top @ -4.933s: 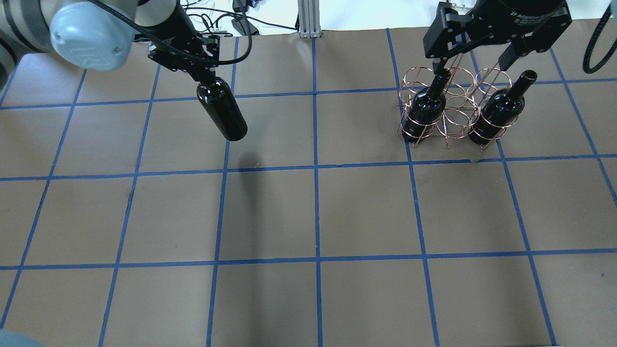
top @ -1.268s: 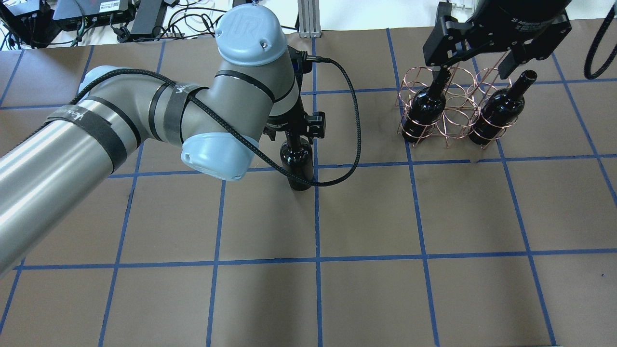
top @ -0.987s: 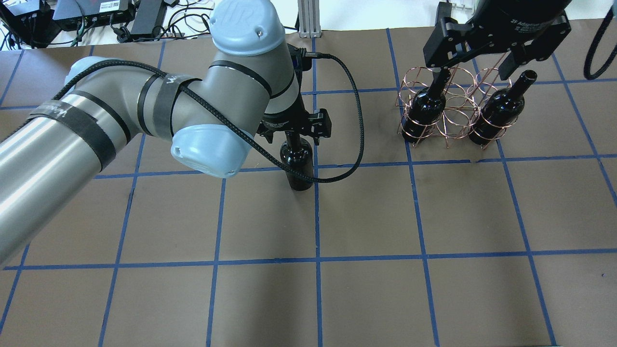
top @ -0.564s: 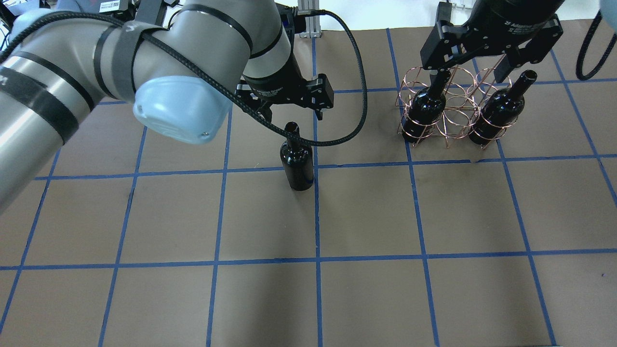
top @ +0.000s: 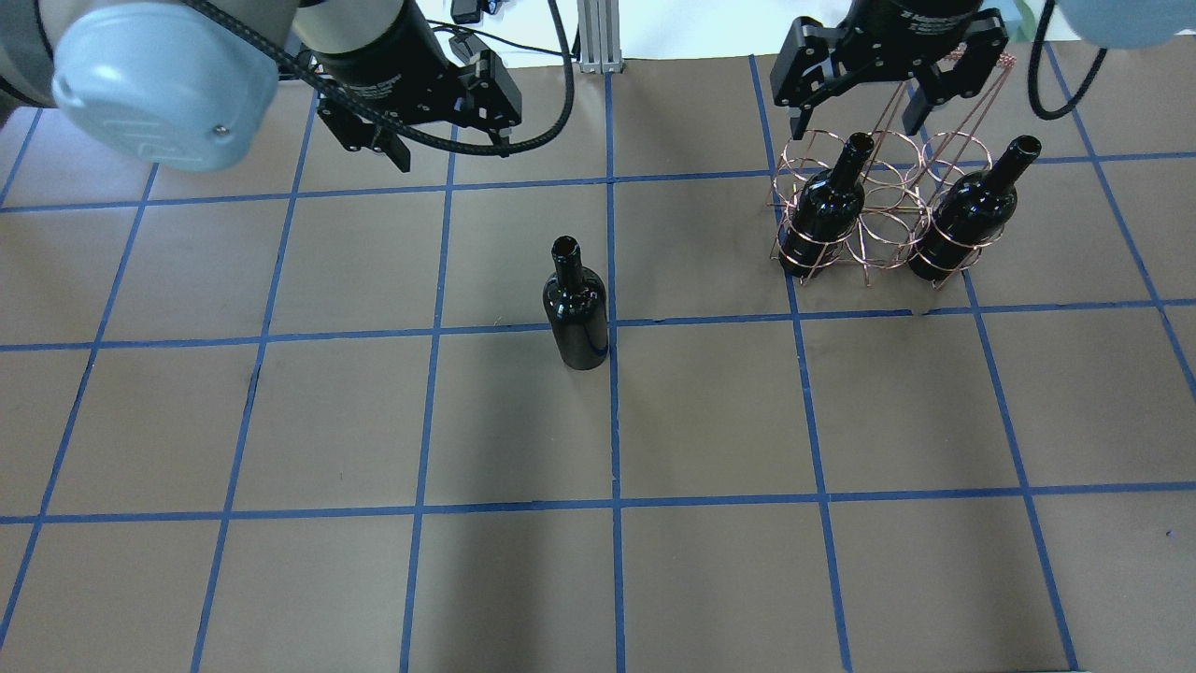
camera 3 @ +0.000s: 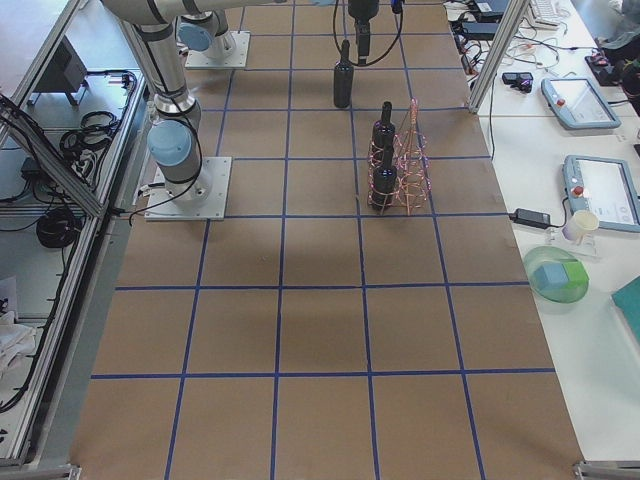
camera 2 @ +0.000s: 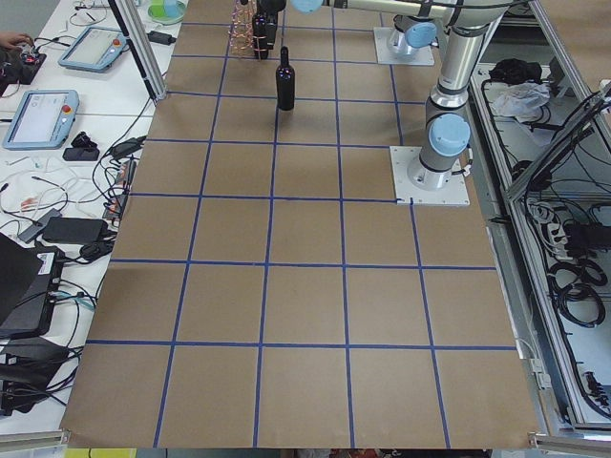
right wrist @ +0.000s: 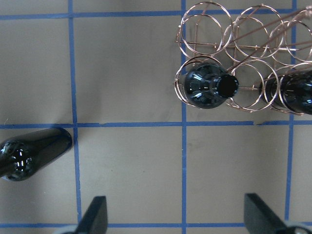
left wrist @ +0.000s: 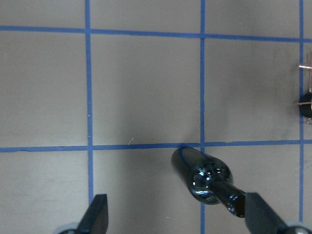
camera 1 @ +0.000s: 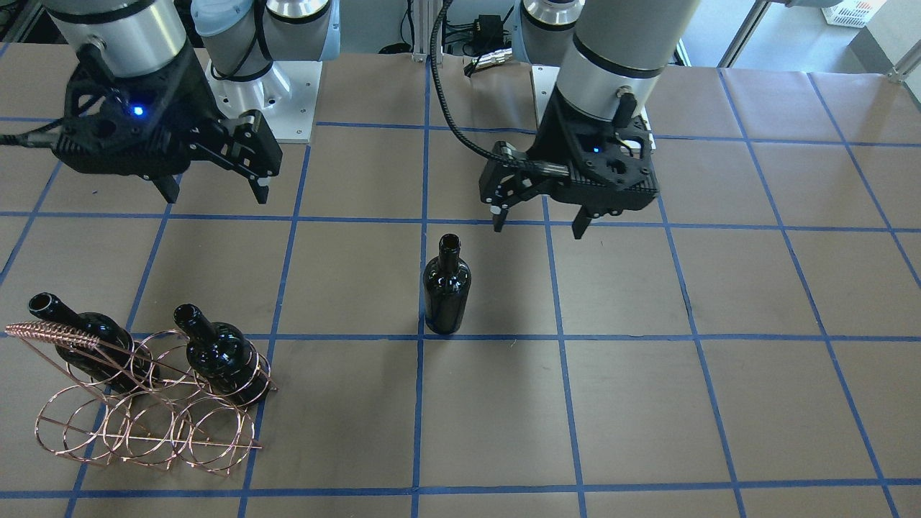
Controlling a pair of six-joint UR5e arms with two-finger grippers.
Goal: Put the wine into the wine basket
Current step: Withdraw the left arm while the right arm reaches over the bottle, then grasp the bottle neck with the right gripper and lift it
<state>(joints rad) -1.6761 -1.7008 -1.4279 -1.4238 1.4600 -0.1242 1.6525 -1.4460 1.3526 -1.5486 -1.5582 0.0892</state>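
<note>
The free wine bottle stands upright on the brown table near its middle, untouched; it also shows in the front view. My left gripper is open and empty, raised behind and to the left of it; in the left wrist view the bottle lies just ahead of the fingers. The copper wire wine basket stands far right with two bottles in its outer rings and the middle ring empty. My right gripper hangs open and empty above the basket's far side.
The table is brown paper with a blue tape grid. The basket's twisted handle bar sticks up beside the bottles. Cables and a metal post lie beyond the far edge.
My left gripper carried the bottle to the table's middle, stood it upright, opened, let go and pulled up and back to the left. The right gripper shifted slightly left over the basket.
</note>
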